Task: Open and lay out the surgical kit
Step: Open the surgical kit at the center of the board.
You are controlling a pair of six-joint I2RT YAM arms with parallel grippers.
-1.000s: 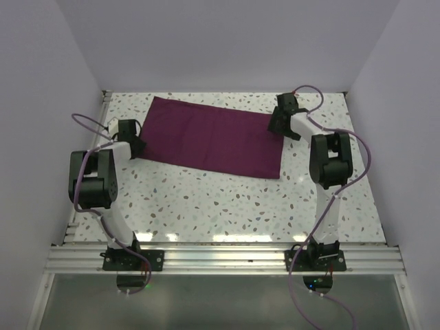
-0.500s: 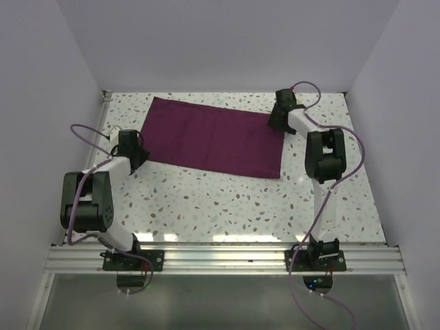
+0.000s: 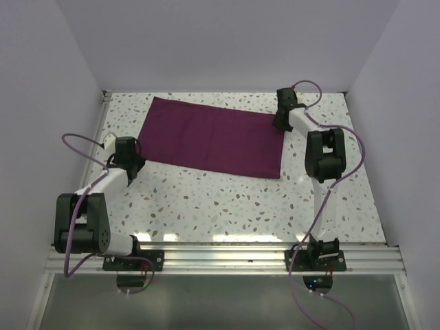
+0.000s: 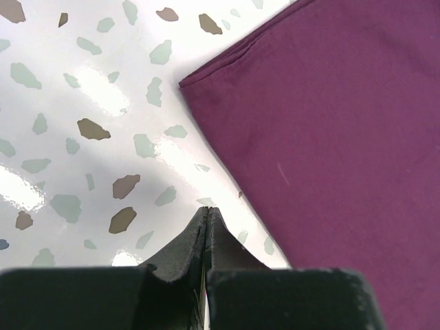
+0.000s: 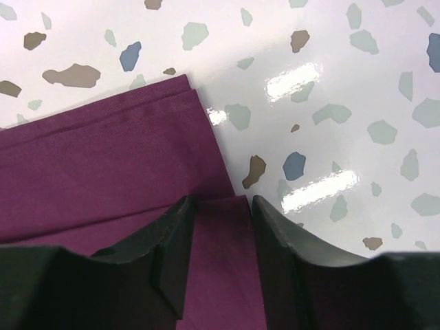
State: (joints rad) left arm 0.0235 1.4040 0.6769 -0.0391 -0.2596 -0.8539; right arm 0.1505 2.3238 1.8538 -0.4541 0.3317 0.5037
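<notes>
The surgical kit (image 3: pixel 213 137) lies as a flat, folded dark magenta cloth wrap across the back of the speckled table. My left gripper (image 3: pixel 136 163) is shut and holds nothing; it hovers above the bare table just off the wrap's near left corner (image 4: pixel 199 86). In the left wrist view the pressed-together tips (image 4: pixel 207 210) stop short of the cloth's edge (image 4: pixel 330 137). My right gripper (image 3: pixel 280 124) is at the wrap's far right corner. Its jaws (image 5: pixel 220 203) stand partly apart, astride a raised flap of cloth (image 5: pixel 221 227). Layered cloth edges (image 5: pixel 103 151) show beyond the fingers.
White walls close in the table on the left, right and back. The metal rail (image 3: pixel 220 258) holding both arm bases runs along the near edge. Purple cables loop off each arm. Speckled tabletop (image 3: pixel 220 199) lies between the wrap and the rail.
The left arm has pulled back and up from the wrap's left edge, its gripper still shut. The right gripper has settled onto the far right corner and its jaws have narrowed around the cloth flap.
</notes>
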